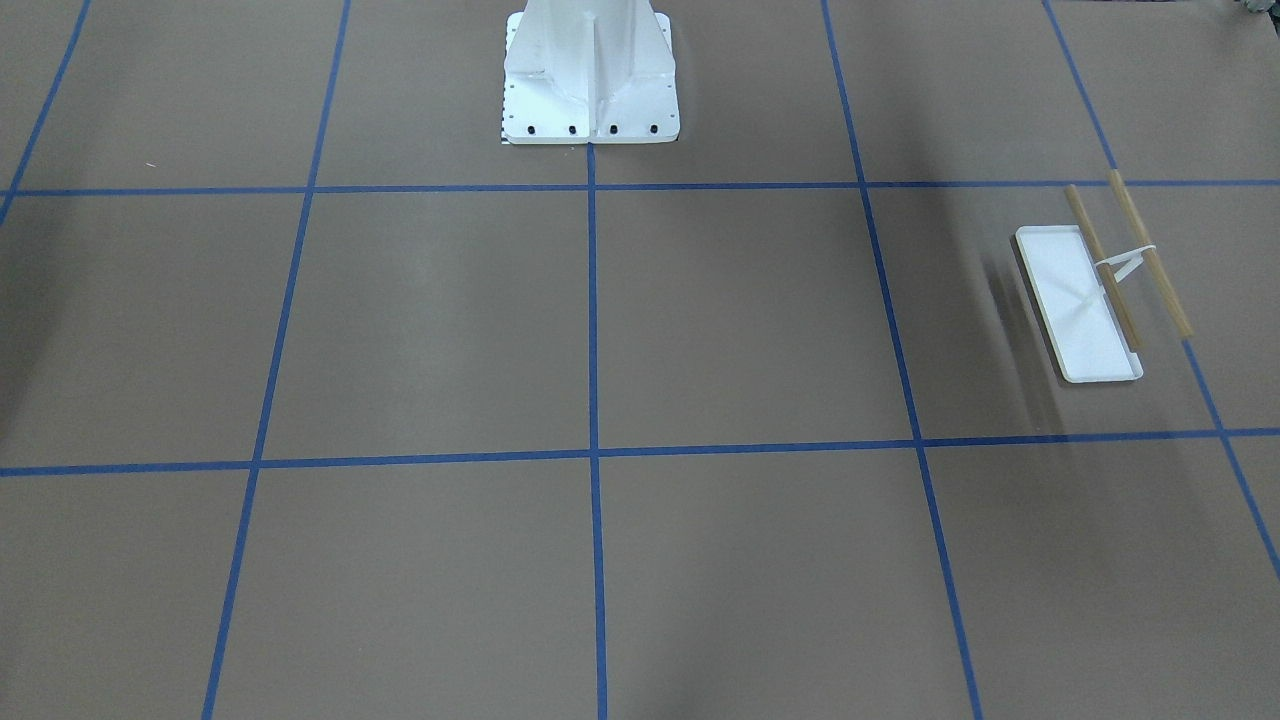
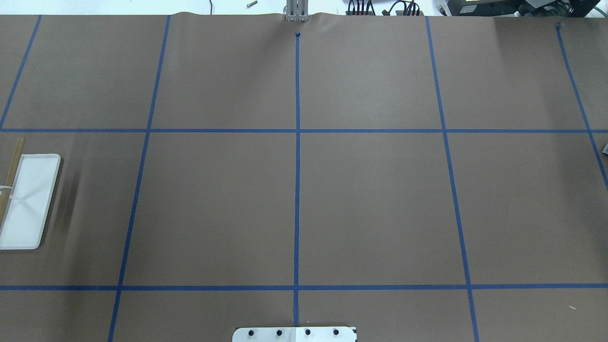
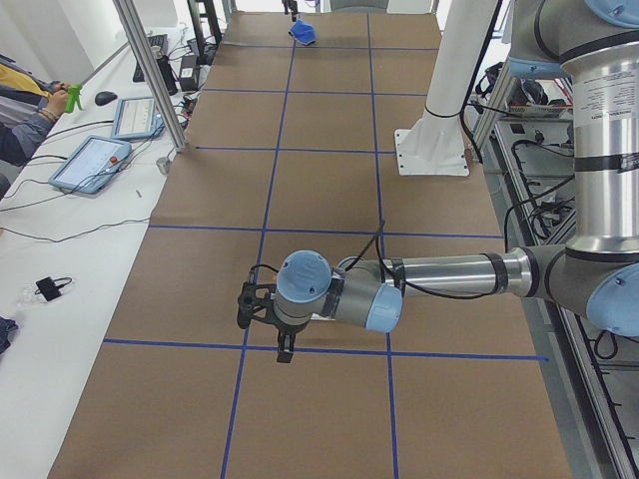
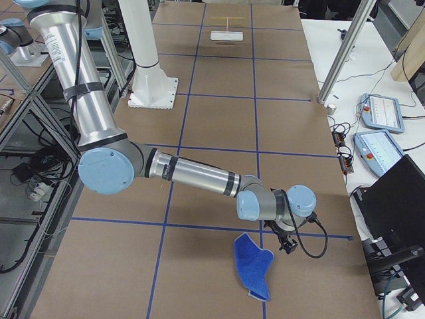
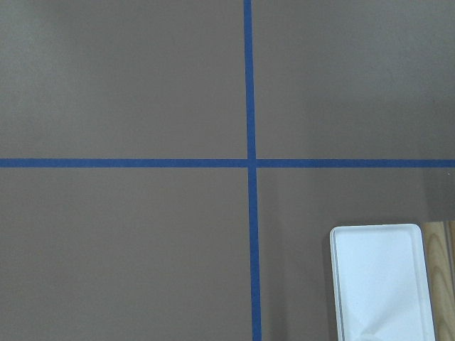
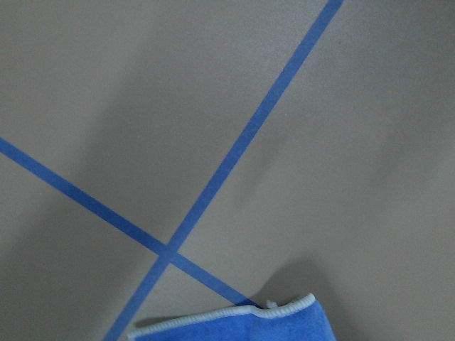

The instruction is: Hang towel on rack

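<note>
The towel (image 4: 252,266) lies flat on the worktop (image 1: 700,320) at my right end, just beside my right fingers (image 4: 287,243), which hang low over the paper. The rack (image 1: 1078,305) stands at the opposite end, near my left fingers (image 3: 254,307). Both pairs are spread wide (only the side cameras catch them, and small).

What worries me: the cloth is soft and lies flat, so a pinch may catch only its top layer or shove it along the smooth paper. Towel and rack are well apart, so I judge a pass between my arms is likely, and a limp cloth could slip there. The rack looks light; a nudge on a dowel could tip or shift it.

The worktop is brown paper gridded with blue tape, with a white pedestal (image 1: 590,80) bolted at my base. Alongside runs a white bench with tablets (image 4: 382,111), cables and an aluminium post (image 4: 345,46).
</note>
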You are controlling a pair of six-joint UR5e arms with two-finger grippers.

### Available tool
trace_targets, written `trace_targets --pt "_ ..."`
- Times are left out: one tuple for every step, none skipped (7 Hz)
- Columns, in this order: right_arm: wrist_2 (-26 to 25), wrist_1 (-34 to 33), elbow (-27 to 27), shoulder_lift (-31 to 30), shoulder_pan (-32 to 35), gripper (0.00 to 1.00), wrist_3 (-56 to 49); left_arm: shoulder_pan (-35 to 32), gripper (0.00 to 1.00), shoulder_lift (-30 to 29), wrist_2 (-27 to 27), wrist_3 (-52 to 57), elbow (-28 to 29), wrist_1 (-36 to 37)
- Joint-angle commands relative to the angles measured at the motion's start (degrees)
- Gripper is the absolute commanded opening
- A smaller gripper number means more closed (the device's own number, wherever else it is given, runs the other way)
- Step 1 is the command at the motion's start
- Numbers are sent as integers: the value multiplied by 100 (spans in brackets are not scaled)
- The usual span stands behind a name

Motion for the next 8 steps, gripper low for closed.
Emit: trace_targets --pt "-160 345 -947 295 -109 100 -457 0 98 -3 -2 11 44 -9" --pt "-395 827 -1464 357 -267 98 -457 0 98 -3 -2 20 79 -18" --pt "-536 1354 -2043 514 -338 97 -457 0 98 -3 -2 20 88 -18" --pt "-538 1402 -2153 515 -425 95 -544 0 99 -3 -2 20 80 -18" --pt "-529 1394 -2155 481 -435 79 -702 0 98 -3 -2 20 79 -18" --pt "-512 1377 -2155 524 -444 11 -660 0 98 -3 -2 20 79 -18" --pt "-503 1342 -2146 602 -505 0 -642 0 98 -3 -2 20 79 -18" --pt "-424 1324 -2146 655 -505 0 -633 0 98 -3 -124 20 97 -18"
